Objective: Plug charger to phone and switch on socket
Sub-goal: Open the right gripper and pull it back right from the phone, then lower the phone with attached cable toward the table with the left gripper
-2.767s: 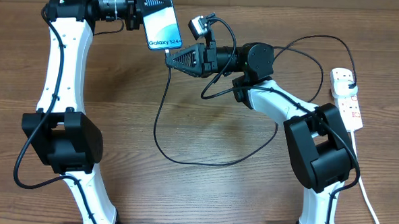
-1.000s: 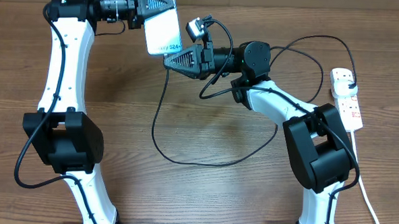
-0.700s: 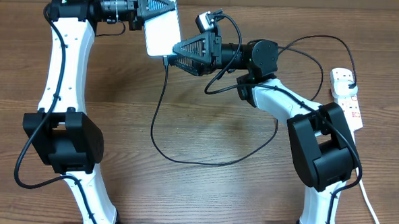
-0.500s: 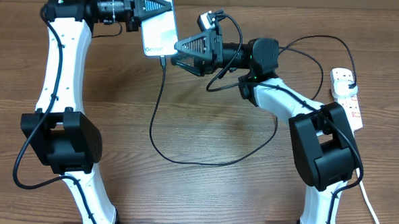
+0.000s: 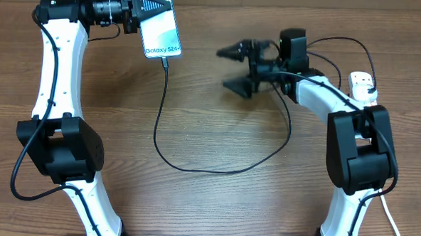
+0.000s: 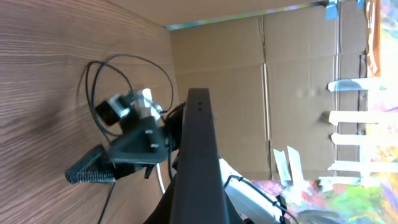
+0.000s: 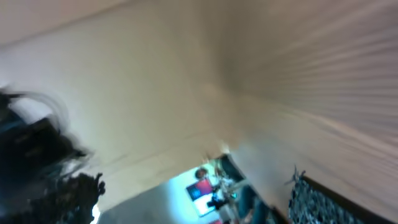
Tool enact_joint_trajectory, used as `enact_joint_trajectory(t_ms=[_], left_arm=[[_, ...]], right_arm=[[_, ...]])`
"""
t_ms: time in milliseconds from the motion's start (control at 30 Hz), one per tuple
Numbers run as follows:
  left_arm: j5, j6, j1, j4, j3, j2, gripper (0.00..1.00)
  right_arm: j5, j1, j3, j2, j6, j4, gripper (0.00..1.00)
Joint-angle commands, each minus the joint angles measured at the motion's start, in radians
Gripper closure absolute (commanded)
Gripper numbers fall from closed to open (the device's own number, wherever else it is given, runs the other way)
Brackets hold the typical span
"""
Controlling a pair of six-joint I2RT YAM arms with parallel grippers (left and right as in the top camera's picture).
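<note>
The phone (image 5: 162,30), its light screen reading "Galaxy S24+", is held above the table at the back left, with my left gripper (image 5: 151,3) shut on its upper part. In the left wrist view the phone (image 6: 199,162) shows edge-on as a dark slab. The charger (image 5: 194,170) is a thin black cable whose tip meets the phone's lower edge; it loops over the table toward the socket (image 5: 359,82), a white strip at the far right. My right gripper (image 5: 235,68) stands open and empty, well to the right of the phone. The right wrist view is blurred.
The table is brown wood with a cardboard wall (image 6: 292,81) behind it. The socket's white cord (image 5: 388,211) runs down the right edge. The right arm's elbow covers part of the strip. Both arm bases stand at the near edge.
My right gripper opened, let go of the cable tip at the phone and swung away to the right. The left gripper shifted the phone slightly left; the cable now hangs from it.
</note>
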Motion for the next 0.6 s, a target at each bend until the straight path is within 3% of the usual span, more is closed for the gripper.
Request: enact_joint_trajectory(t_ms=[0,233,367,567], left_arm=[[-0.024,0.027,0.008,-0.016,0.011,-0.019,0.96],[-0.193,0.181,-0.01,-0.192,0.011,-0.019,0.96],[-0.399,0.289,-0.061,-0.341,0.008,-0.019,0.96],[-0.6,0.321,-0.188,-0.38,-0.045,-0.014,0.96]], right_arm=[[0.172,-0.029,0.004,-0.023,-0.329,-0.228,0.0],[0.594,-0.078,0.004,-0.171,-0.552,-0.691,0.0],[0.775,-0.103,0.004,-0.315,-0.561,-0.805,0.0],[0.874,-0.13,0.004,-0.534,-0.562,-0.875,0.0]])
